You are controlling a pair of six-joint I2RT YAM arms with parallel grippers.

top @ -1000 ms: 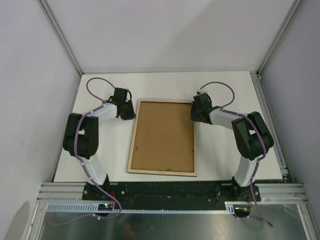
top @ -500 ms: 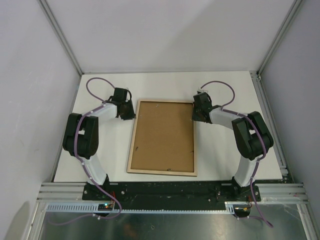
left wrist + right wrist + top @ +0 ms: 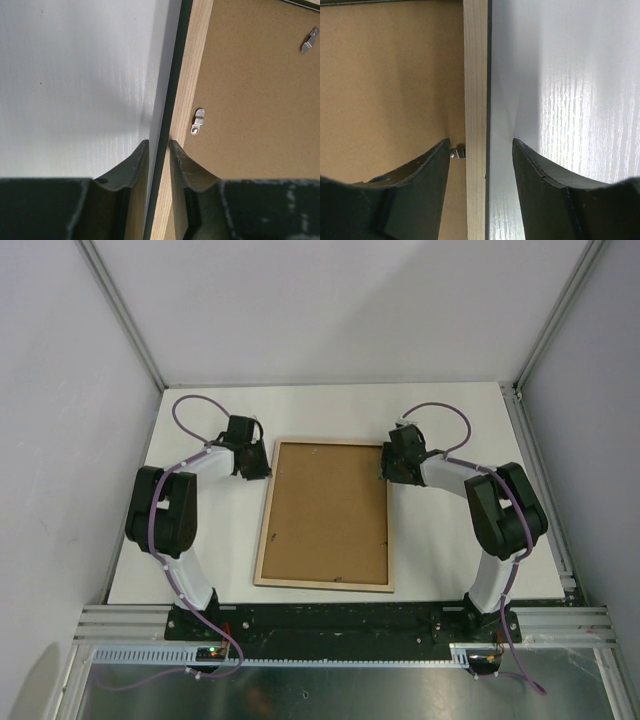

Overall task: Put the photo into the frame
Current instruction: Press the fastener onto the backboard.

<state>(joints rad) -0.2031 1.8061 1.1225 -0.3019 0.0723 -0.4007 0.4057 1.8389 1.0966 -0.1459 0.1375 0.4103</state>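
**Both end effectors sit at the frame's far corners**

The frame [image 3: 322, 585] lies flat in the middle of the white counter [image 3: 440, 540], light wood back facing up, with the brown backing board [image 3: 325, 510] filling it.

On the left side, the left end effector [image 3: 159, 145] is down on the frame's left rail near the far corner. Its fingers [image 3: 131, 167] are drawn close with only a slim gap, and the rail's dark outer edge runs up through it. I cannot tell whether they truly clamp it. A small metal clip [image 3: 198, 121] sits on the board just ahead.

Across on the right, the right end effector [image 3: 481, 142] straddles the right rail with its fingers spread. One finger [image 3: 420, 175] hangs over the board and the other over bare counter, neither touching the wood.
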